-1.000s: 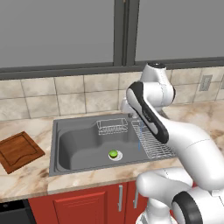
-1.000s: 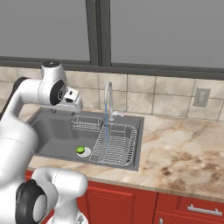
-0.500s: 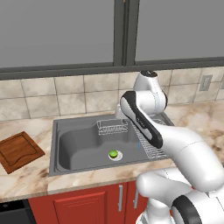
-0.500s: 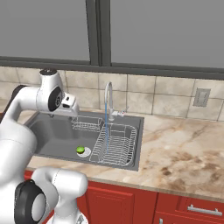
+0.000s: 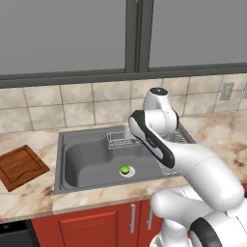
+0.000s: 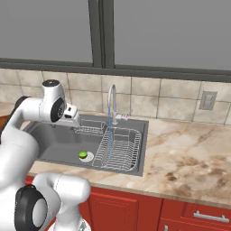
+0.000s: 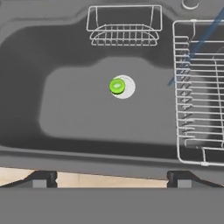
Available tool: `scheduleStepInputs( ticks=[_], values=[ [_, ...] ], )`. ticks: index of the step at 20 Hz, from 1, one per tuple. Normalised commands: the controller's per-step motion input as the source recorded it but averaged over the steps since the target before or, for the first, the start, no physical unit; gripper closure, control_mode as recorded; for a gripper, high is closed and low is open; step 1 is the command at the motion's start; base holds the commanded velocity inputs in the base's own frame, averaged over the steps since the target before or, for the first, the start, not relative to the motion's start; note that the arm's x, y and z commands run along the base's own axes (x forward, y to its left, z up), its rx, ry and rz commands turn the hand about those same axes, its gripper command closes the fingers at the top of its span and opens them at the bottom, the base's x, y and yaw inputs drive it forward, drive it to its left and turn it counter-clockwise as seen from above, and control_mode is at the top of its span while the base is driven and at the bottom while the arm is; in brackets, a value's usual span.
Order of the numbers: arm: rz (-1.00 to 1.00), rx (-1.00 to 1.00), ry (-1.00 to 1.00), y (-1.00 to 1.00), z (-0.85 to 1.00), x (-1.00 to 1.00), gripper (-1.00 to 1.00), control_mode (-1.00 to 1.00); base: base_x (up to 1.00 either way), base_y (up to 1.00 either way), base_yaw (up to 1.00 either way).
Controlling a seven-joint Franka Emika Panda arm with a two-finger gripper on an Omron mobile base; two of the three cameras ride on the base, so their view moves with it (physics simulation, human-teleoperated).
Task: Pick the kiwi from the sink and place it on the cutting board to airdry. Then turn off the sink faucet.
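On your far left sat the square reddish-brown wooden cutting board [image 5: 23, 167], flat on the counter and close beside the big dark grey metal sink [image 5: 91, 164]. Nothing lay on it. Next came the small bright green round kiwi [image 7: 117, 86], down on the sink floor and resting partly on the round silver drain [image 7: 126, 86]. Your two-finger gripper [image 7: 111, 180] hung high above the near edge of the sink with its jaws spread wide and nothing between them.

This was the part that mattered: in the hand view the kiwi lay ahead of the fingertips [image 7: 40, 180], almost straight on and far below. So you would have needed to go forward and down. The kiwi looked nearly round, so I could not tell which way its long side ran.

Further right stood the wire dish rack [image 7: 199, 109]. The tall slim silver gooseneck faucet [image 6: 112, 102] stood behind it, with a thin blue stream [image 6: 108, 131] falling.
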Motion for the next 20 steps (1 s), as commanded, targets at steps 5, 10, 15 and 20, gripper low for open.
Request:
scheduleStepInputs(
  ticks=[5,10,15,20],
  values=[
    [0.00,0.00,0.00,0.05,-0.29,0.01,-1.00,-1.00,0.00,0.00,0.00],
    [0.00,0.00,0.00,0.02,-0.23,0.00,-1.00,-1.00,0.00,0.00,0.00],
    [0.00,0.00,0.00,0.00,-0.22,0.01,-1.00,-1.00,0.00,0.00,0.00],
    [0.00,0.00,0.00,0.00,-0.18,0.03,-1.00,-1.00,0.00,0.00,0.00]
  ],
)
